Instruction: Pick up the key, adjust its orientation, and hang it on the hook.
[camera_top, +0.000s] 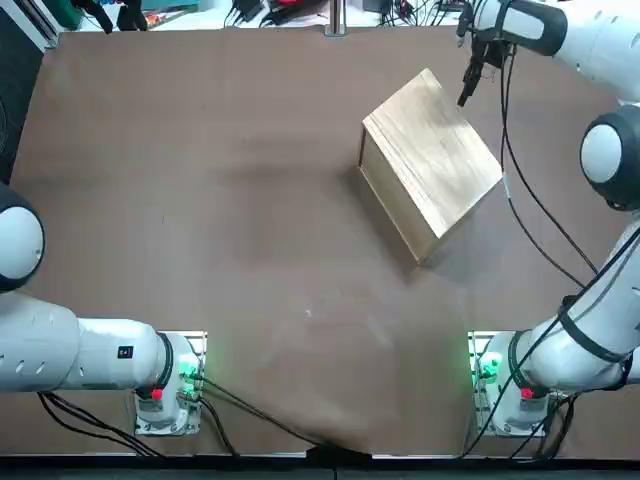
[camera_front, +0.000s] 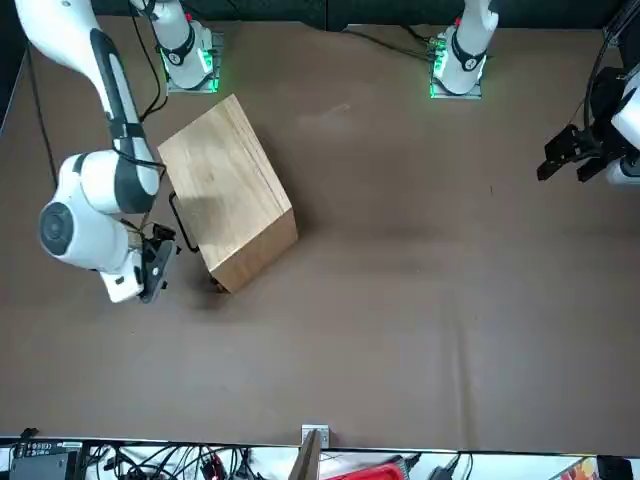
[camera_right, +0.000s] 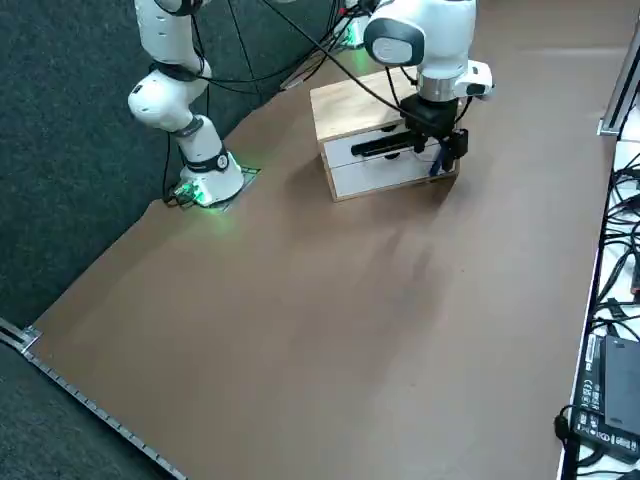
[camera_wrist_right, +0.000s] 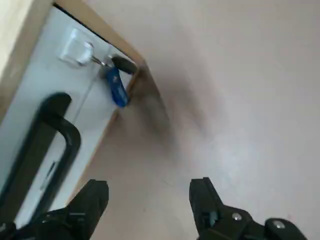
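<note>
Right gripper (camera_wrist_right: 149, 183) near hook (camera_wrist_right: 80, 50), key (camera_wrist_right: 117, 87) hanging lengthwise downward

A wooden box (camera_top: 430, 160) sits on the brown table (camera_top: 200, 260).

Soft shadows, pale tabletop glare, apparently slight blur

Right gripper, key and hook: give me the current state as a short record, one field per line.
right gripper: open, nothing between the fingers, near the drawer side of the wooden box
key: blue, hanging from the hook
hook: on a white mount stuck to the white front
wooden box: on the table, set at an angle
handle: black, on the white front
task state: key looks hung, gripper free of it
</note>
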